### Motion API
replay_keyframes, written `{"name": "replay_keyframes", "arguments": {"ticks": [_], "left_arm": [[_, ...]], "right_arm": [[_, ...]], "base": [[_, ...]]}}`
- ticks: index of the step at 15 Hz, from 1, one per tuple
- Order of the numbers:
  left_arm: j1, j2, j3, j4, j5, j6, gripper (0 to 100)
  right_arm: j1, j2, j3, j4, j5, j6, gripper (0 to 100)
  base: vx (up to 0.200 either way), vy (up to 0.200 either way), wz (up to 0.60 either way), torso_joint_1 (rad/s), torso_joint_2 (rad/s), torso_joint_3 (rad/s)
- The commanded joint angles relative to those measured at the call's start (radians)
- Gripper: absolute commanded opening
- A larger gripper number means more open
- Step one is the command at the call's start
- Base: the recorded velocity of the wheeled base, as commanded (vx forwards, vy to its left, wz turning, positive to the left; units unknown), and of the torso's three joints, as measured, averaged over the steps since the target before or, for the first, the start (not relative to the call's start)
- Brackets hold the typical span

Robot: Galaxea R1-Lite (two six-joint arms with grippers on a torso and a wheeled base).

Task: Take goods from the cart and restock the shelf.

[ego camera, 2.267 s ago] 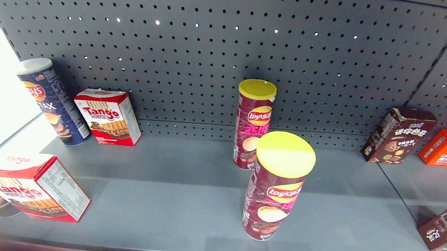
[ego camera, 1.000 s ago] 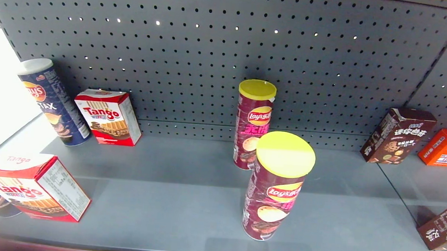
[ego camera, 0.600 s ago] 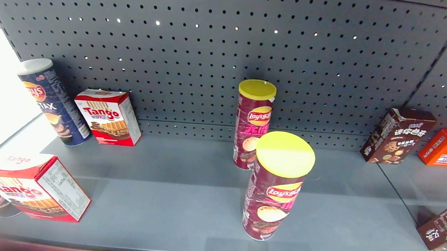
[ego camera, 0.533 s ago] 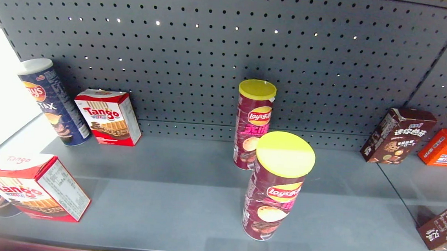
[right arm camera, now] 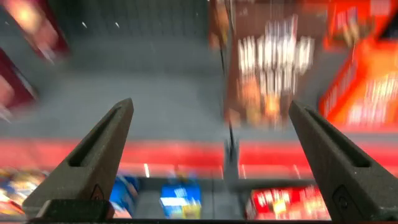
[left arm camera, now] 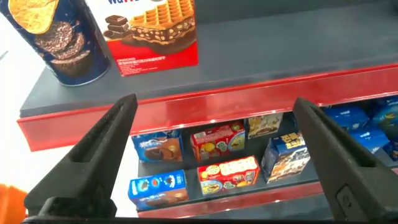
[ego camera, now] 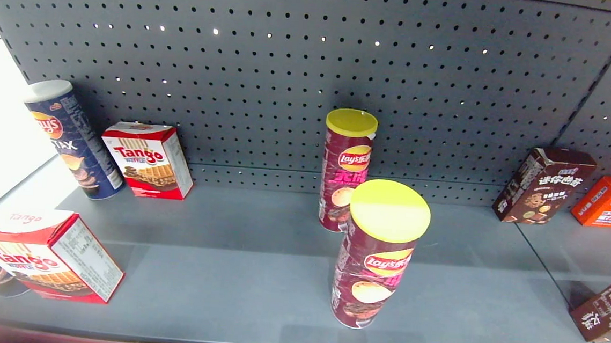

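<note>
A dark red chip can (ego camera: 374, 262) with a yellow lid stands upright near the front of the shelf (ego camera: 234, 274); a second can (ego camera: 346, 169) stands just behind. The left claw (left arm camera: 214, 106) and right claw (right arm camera: 211, 109) are spread wide, empty. The cans have not shifted since before.

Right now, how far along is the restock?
Done: two maroon chip cans stand upright mid-shelf, the front can and the back can. In hand: nothing; the left tool and right tool are both open and empty, near the shelf's front edge. Remaining: the shelf has wide bare stretches, so more goods probably need fetching.
</note>
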Motion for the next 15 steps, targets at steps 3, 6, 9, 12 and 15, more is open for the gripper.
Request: {"name": "replay_keyframes", "arguments": {"ticks": [3, 6, 9, 12, 15], "left_arm": [[0.000, 0.003, 0.000, 0.000, -0.001, -0.001, 100], [0.000, 0.003, 0.000, 0.000, -0.001, -0.001, 100], [0.000, 0.003, 0.000, 0.000, 0.001, -0.003, 100], [0.000, 0.003, 0.000, 0.000, 0.006, -0.012, 100], [0.000, 0.003, 0.000, 0.000, 0.004, -0.010, 100]], "right_arm": [[0.202, 0.510, -0.321, -0.033, 0.084, -0.098, 100], [0.353, 0.667, -0.321, -0.073, 0.076, -0.147, 100], [0.420, 0.851, -0.306, -0.219, 0.076, -0.147, 100], [0.468, 0.975, -0.303, -0.309, 0.073, -0.150, 100], [0.540, 1.046, -0.312, -0.314, 0.072, -0.160, 100]], "base": [[0.000, 0.000, 0.00, 0.000, 0.00, 0.000], [0.000, 0.000, 0.00, 0.000, 0.00, 0.000], [0.000, 0.000, 0.00, 0.000, 0.00, 0.000], [0.000, 0.000, 0.00, 0.000, 0.00, 0.000], [0.000, 0.000, 0.00, 0.000, 0.00, 0.000]]}}
